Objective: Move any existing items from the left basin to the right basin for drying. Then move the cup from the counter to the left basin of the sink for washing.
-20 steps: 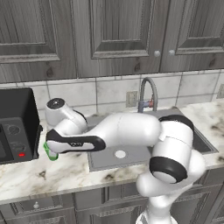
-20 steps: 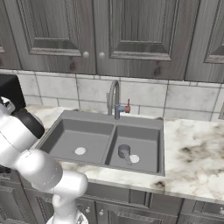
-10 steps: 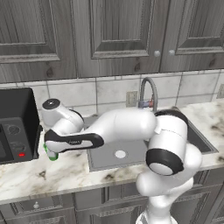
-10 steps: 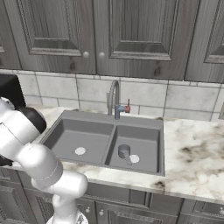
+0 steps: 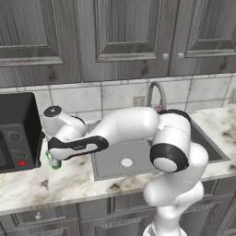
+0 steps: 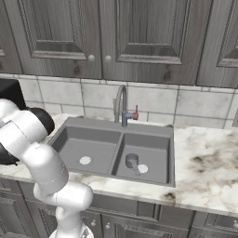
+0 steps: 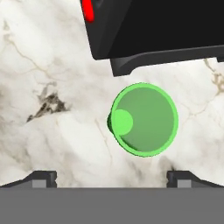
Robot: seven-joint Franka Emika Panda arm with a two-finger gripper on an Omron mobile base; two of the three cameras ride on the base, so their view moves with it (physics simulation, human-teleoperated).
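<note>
The counter (image 6: 209, 162) is pale marble with brown veins, running under a row of dark grey wood-grain cabinets (image 6: 139, 37) and a backsplash of light square tiles (image 6: 195, 109). Set into it is the grey double sink (image 6: 114, 128), with a tall curved faucet (image 6: 122, 104) rising at its back edge between the two compartments. The left basin (image 6: 86, 148) holds nothing but its round pale drain, while the small grey metal cup (image 6: 132, 162) with its thin handle sits in the right basin (image 6: 146, 155), just beside that basin's drain. At the far left of the counter stands a black microwave (image 5: 16, 131) with a small red light low on its front. The white arm reaches across over the sink toward that corner, and its gripper (image 5: 54, 159) hangs low over the green cup (image 5: 56, 164), which stands upright on the marble right next to the microwave's right side. From the hand view the green cup (image 7: 144, 119) is seen straight down its open mouth, with the microwave's dark edge just beyond it, and the two dark fingertips (image 7: 42, 177) stand wide apart, one to either side, not touching the cup.
</note>
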